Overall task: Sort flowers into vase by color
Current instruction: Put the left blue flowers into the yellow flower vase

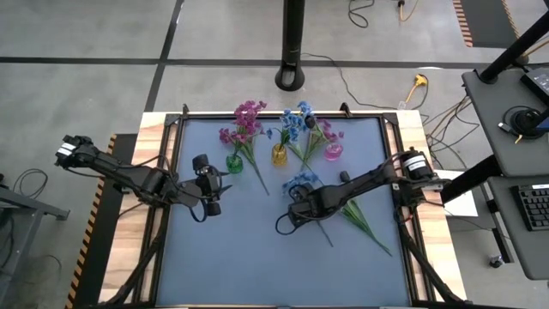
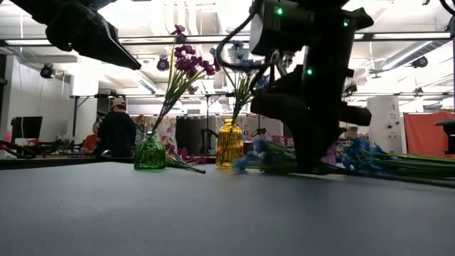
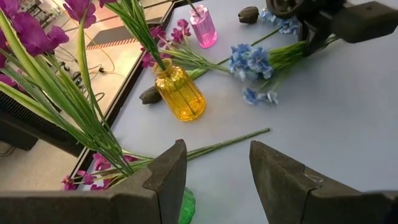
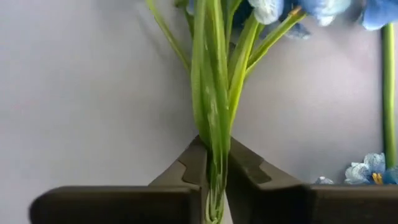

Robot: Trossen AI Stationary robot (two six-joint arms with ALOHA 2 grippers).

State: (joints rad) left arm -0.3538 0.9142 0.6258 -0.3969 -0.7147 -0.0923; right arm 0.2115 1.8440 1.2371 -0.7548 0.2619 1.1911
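Three small glass vases stand in a row at the far side of the table [image 1: 223,257]: one green vase [image 1: 234,161] on the left, one yellow vase [image 1: 279,155] in the middle, one pink vase [image 1: 334,152] on the right. Two arms reach in, so two pincers: the left pincer [image 1: 212,186] and the right pincer [image 1: 300,209]. One blue flower sprig [image 1: 302,182] is held by the stems in the right one. The flower stems in the vases overlap too much to count.

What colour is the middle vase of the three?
Amber yellow glass: the middle vase shows best in the left wrist view.
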